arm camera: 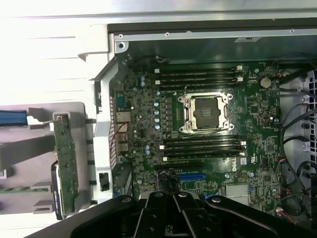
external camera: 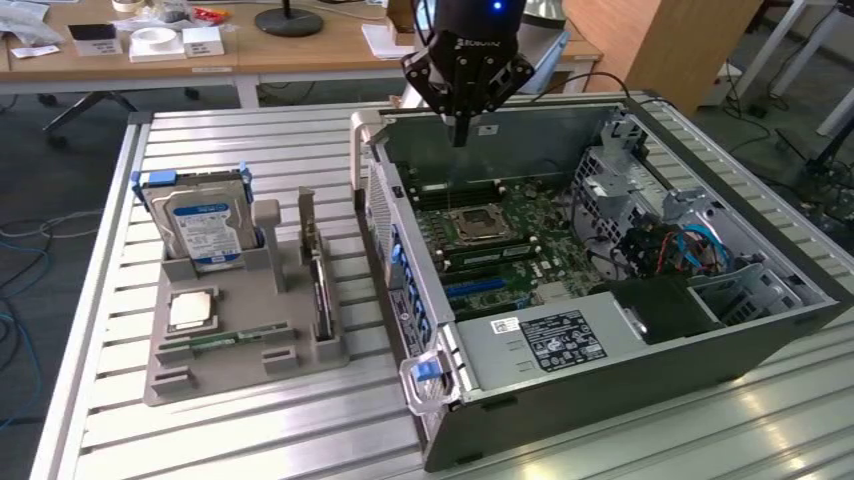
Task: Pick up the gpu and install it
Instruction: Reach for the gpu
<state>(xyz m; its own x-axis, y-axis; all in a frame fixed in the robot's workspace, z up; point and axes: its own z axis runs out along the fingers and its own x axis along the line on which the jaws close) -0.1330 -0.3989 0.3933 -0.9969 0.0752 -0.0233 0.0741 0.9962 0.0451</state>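
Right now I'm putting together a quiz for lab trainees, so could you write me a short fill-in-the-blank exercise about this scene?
1. The hand hangs over the open computer case, holding ____.
2. The gpu stands in the gray holder, on the exterior view's ____ of the computer case.
3. The hard drive standing near the gpu carries a ____ label.
Missing words: nothing; left; blue.
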